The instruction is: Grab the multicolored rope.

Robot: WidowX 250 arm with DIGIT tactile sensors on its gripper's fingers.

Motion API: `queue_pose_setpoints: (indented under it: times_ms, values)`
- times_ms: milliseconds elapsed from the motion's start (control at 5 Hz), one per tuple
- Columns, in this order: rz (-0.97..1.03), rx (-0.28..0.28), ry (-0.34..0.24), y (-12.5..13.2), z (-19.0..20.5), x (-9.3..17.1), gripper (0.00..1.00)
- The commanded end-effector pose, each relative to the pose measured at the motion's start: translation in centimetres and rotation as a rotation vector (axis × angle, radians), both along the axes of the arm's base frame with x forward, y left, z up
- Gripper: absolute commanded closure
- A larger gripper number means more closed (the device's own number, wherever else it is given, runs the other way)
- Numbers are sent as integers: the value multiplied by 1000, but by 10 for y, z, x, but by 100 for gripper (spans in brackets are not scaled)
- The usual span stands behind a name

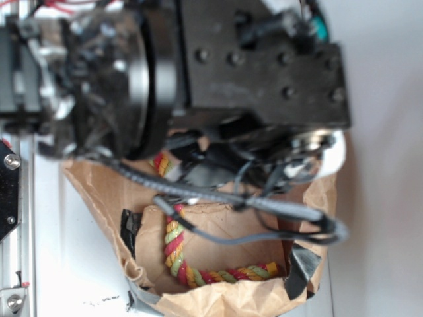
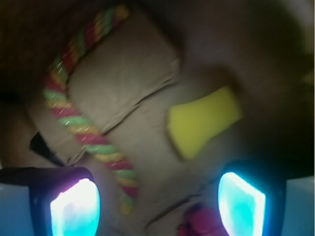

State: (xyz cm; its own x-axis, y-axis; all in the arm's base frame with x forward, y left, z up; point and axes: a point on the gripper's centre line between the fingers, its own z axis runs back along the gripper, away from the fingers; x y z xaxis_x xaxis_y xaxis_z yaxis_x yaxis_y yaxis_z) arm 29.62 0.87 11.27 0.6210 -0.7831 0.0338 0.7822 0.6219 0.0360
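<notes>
The multicolored rope (image 1: 177,254), twisted red, yellow and light green, lies bent on brown paper (image 1: 225,221) under the arm. In the wrist view the rope (image 2: 88,132) curves from top centre down the left, and its end lies between the jaws, nearer the left one. My gripper (image 2: 157,204) is open, its glowing cyan pads (image 2: 74,209) wide apart, above the paper and holding nothing. In the exterior view the arm's black body hides the gripper and part of the rope.
A yellow foam wedge (image 2: 202,120) lies right of the rope. A wrinkly red paper ball (image 2: 199,221) sits by the right pad. Black tape (image 1: 130,228) holds the paper's edges. A metal rail (image 1: 13,251) runs along the left.
</notes>
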Motion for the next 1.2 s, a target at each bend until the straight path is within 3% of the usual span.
queue_pose_setpoints:
  times_ms: [0, 400, 600, 1000]
  values:
    - [-63, -3, -3, -43, -7, -26, 0]
    - [-63, -3, -3, -43, -7, -26, 0]
    - [-146, 43, -27, -46, -29, -28, 0]
    - [-308, 23, -78, -77, -58, -42, 0]
